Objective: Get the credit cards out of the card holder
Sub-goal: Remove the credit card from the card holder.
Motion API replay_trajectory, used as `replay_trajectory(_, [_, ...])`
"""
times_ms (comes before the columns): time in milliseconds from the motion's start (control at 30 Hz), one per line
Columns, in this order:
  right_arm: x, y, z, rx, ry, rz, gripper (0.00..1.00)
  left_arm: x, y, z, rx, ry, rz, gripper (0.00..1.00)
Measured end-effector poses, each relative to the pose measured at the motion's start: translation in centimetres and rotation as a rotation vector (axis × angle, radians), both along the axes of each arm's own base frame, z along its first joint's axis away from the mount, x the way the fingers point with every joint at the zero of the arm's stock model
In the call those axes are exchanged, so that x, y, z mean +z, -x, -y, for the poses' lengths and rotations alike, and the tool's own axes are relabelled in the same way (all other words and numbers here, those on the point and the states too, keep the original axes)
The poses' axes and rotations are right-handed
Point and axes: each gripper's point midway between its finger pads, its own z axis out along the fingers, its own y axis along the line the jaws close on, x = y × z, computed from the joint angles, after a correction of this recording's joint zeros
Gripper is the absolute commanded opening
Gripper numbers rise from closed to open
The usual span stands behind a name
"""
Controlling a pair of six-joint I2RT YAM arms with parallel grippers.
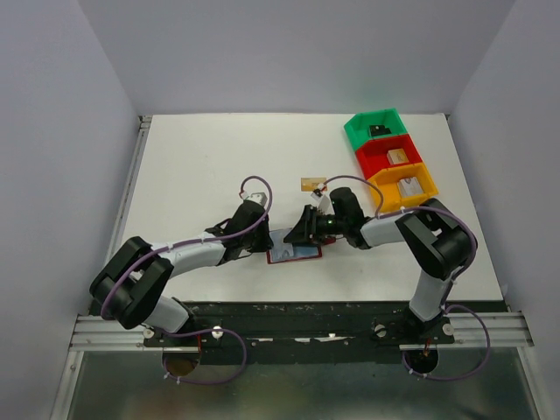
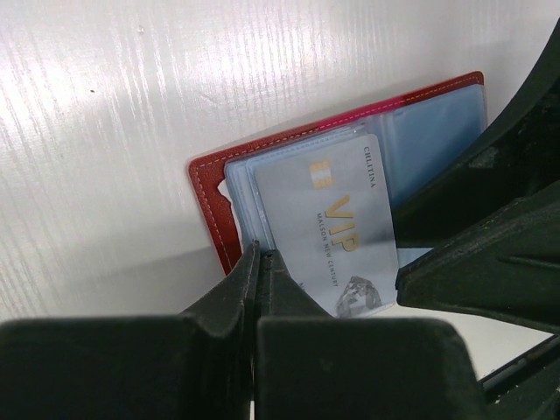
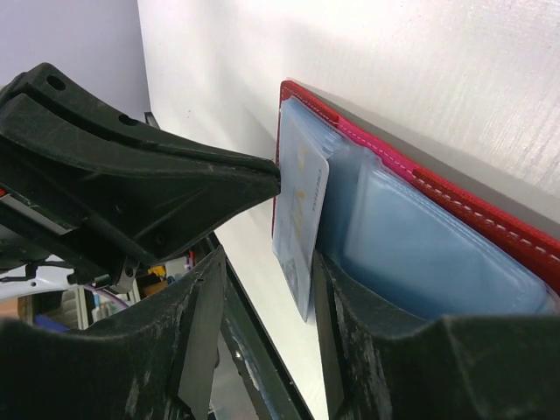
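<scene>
The dark red card holder lies open on the white table, its light blue sleeves up. A silver-grey credit card marked VIP sticks halfway out of a sleeve. My left gripper is shut, its tips resting on the holder's near left edge. My right gripper is open around the card's free end. The card lies against the right finger, and the other finger stands well apart from it. In the top view the right gripper is over the holder's far side. A gold-tan card lies loose on the table behind it.
Green, red and orange bins with small items stand in a row at the back right. The two grippers sit close together over the holder; the left one fills the left of the right wrist view.
</scene>
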Motion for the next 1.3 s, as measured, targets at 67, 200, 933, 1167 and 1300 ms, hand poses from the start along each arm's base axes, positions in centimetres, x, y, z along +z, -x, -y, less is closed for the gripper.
replay_trajectory(67, [-0.1, 0.0, -0.1, -0.003, -0.006, -0.008, 0.52, 0.0, -0.1, 0.1, 0.000, 0.003, 0.002, 0.00])
replay_trajectory(200, [-0.4, -0.1, -0.1, -0.008, -0.008, -0.026, 0.52, 0.1, -0.2, 0.3, 0.000, 0.012, 0.006, 0.00])
replay_trajectory(933, [-0.7, 0.0, -0.9, 0.005, -0.071, -0.096, 0.51, 0.1, -0.7, 1.2, -0.019, 0.049, 0.024, 0.00])
replay_trajectory(1167, [-0.7, 0.1, -0.8, 0.010, -0.065, -0.097, 0.49, 0.1, -0.6, 1.2, -0.019, 0.049, 0.024, 0.05])
replay_trajectory(1300, [-0.8, 0.3, -0.6, 0.017, -0.052, -0.097, 0.49, 0.1, -0.4, 1.3, -0.020, 0.049, 0.023, 0.21])
